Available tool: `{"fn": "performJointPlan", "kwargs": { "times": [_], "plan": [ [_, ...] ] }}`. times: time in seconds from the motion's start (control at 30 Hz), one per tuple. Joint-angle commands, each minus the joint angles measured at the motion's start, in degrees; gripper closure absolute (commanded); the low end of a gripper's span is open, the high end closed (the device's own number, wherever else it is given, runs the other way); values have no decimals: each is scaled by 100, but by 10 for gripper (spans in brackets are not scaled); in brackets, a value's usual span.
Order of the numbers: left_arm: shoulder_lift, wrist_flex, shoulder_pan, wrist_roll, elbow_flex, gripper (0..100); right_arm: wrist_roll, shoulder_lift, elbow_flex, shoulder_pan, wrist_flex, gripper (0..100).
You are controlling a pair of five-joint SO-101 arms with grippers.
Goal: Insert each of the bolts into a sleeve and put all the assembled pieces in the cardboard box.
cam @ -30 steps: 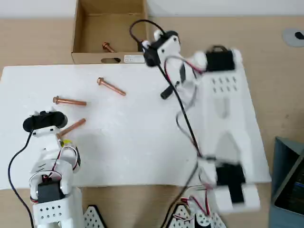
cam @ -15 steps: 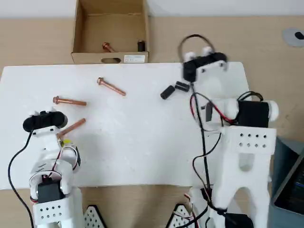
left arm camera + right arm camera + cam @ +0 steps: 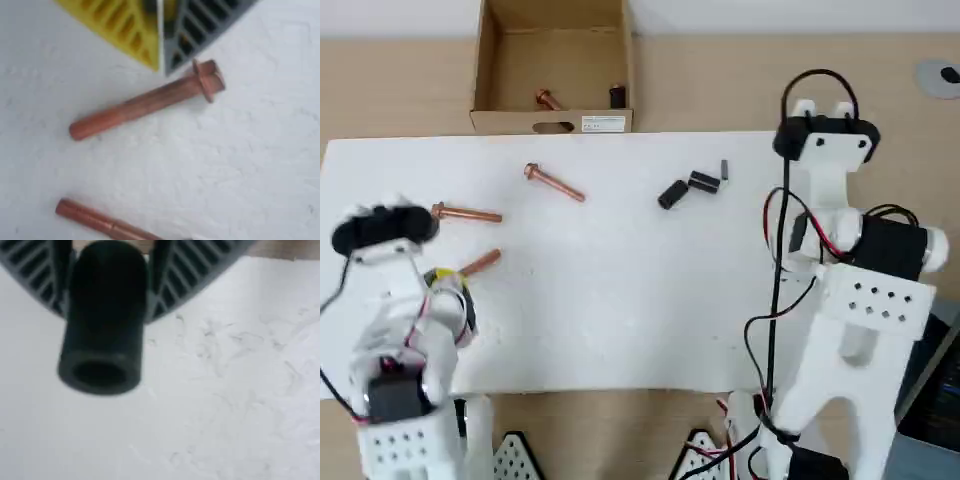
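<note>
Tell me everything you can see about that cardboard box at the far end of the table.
The cardboard box is plain brown and open at the top, with four upright walls. It stands on the wooden table, right at the far edge of the white mat. Its near wall has an oval cut-out slot and a small white label. Inside lie a copper bolt and, apart from it by one side wall, a short black sleeve.
</note>
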Motion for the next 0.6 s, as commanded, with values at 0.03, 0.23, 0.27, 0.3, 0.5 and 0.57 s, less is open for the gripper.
{"fn": "performJointPlan", "kwargs": {
  "times": [0.03,0.23,0.27,0.3,0.5,0.57],
  "plan": [
    [1877,26,79,818,-1705,994,-44,-189,13,224,88,988],
    [4066,35,35,1776,-3147,998,-44,-189,198,321,97,988],
    [4338,35,35,2040,-3341,998,-44,-189,259,356,97,988],
    [4611,35,44,2330,-3552,998,-44,-189,330,400,97,988],
    [6053,35,70,3349,-4563,998,-44,-189,505,769,70,988],
    [6466,35,79,3631,-4782,997,-44,-189,505,840,62,988]
  ]
}}
